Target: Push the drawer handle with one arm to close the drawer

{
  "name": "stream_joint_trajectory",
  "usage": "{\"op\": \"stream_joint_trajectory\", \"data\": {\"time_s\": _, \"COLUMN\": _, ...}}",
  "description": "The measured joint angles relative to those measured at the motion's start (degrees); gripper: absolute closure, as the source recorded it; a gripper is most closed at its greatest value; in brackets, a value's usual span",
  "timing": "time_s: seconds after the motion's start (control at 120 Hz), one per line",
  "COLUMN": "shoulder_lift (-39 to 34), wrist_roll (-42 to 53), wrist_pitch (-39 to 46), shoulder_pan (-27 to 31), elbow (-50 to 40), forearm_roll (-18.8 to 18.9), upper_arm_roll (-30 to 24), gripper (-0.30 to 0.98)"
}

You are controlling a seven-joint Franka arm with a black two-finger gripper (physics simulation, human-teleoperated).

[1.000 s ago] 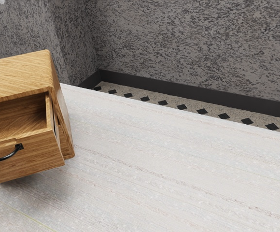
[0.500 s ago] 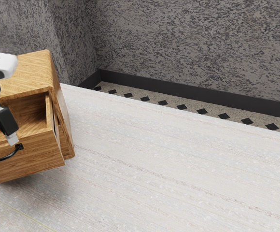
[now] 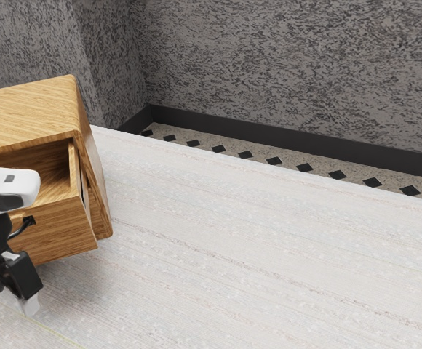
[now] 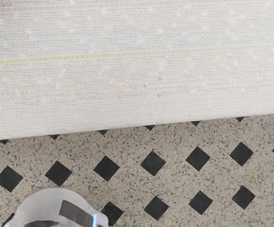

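In the exterior view my gripper (image 3: 10,297) points downward in front of the drawer, at the lower left, with its two black fingers apart and nothing seen between them. The wooden drawer (image 3: 64,229) stands pulled out of its cabinet (image 3: 33,113), its inside showing behind the white hand. The right end of the black curved handle (image 3: 26,222) shows beside the hand; the rest is hidden behind the gripper. The fingertips appear lower than the handle, and I cannot tell whether any part of the gripper touches the drawer front.
The pale table (image 3: 255,254) extends to the exterior view's right, with a tiled floor (image 3: 284,161) and grey wall (image 3: 291,65) beyond it. In the wrist view, the table (image 4: 137,80) ends at an edge above the tiles (image 4: 172,182); a white rounded part (image 4: 47,205) stands at the lower edge.
My hand came into the exterior view, passed over the drawer and moved down and forward of its front. The drawer has not visibly moved.
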Motion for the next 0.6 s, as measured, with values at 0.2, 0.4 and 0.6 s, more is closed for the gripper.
{"op": "stream_joint_trajectory", "data": {"time_s": 0.2, "shoulder_lift": -1.8, "wrist_roll": -15.6, "wrist_pitch": 1.9, "shoulder_pan": 5.8, "elbow": -0.9, "forearm_roll": -0.3, "upper_arm_roll": 1.8, "gripper": 0.02}}
{"op": "stream_joint_trajectory", "data": {"time_s": 0.4, "shoulder_lift": -6.9, "wrist_roll": -26.4, "wrist_pitch": -0.3, "shoulder_pan": 8.3, "elbow": -6.3, "forearm_roll": 1.8, "upper_arm_roll": 1.8, "gripper": 0.02}}
{"op": "stream_joint_trajectory", "data": {"time_s": 0.6, "shoulder_lift": -7.0, "wrist_roll": -33.9, "wrist_pitch": 0.6, "shoulder_pan": 9.6, "elbow": -6.7, "forearm_roll": 4.3, "upper_arm_roll": 2.6, "gripper": 0.3}}
